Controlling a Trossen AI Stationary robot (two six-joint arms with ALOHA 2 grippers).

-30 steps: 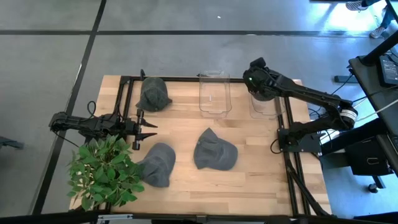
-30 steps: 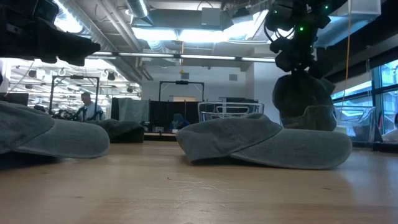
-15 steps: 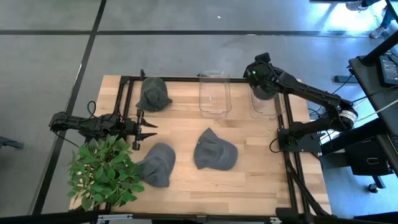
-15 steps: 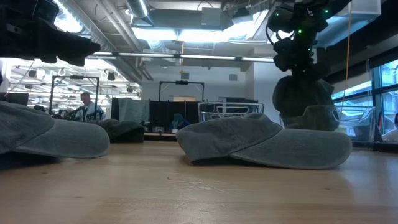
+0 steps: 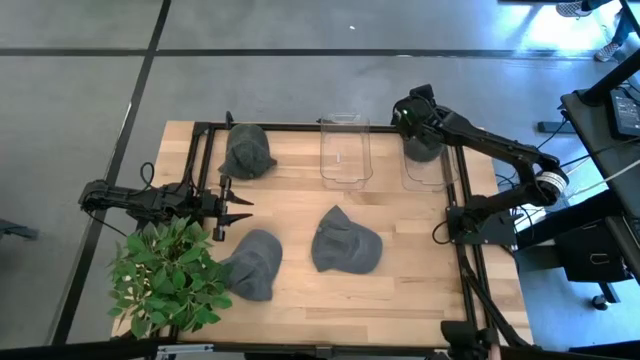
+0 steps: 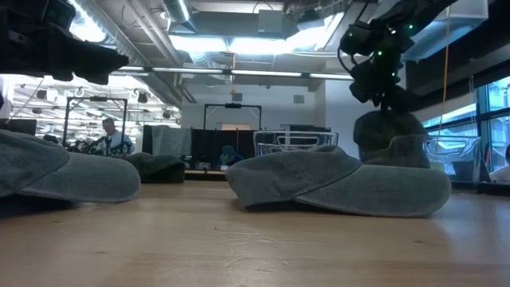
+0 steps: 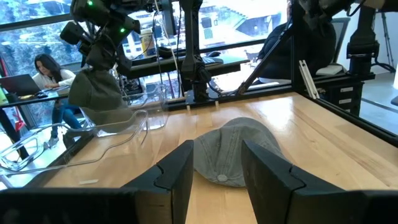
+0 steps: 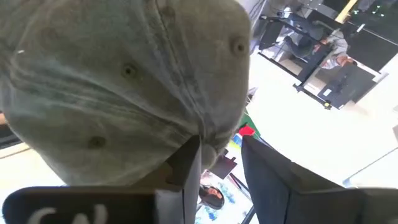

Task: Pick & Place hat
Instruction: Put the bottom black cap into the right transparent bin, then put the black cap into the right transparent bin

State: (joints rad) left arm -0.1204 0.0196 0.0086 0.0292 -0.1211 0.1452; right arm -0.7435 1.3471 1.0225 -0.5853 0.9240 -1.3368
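High view: I have the right claw [image 5: 420, 128] opening to release a hat [image 5: 424, 148] above the bin [image 5: 443, 176].

A grey floor [image 5: 300, 85] crossed by dark seam lines surrounds the wooden table [image 5: 410, 290], which sits inside a black metal frame [image 5: 470, 290]. Looking level across the table, the room is an open workshop with exposed ceiling ducts [image 6: 143, 36] and bright strip lights [image 6: 239, 45]. A person [image 6: 115, 137] stands far back by benches. Large windows [image 6: 494, 119] line one side. Another person [image 7: 46, 71] sits at what looks like a laptop [image 7: 17, 84].
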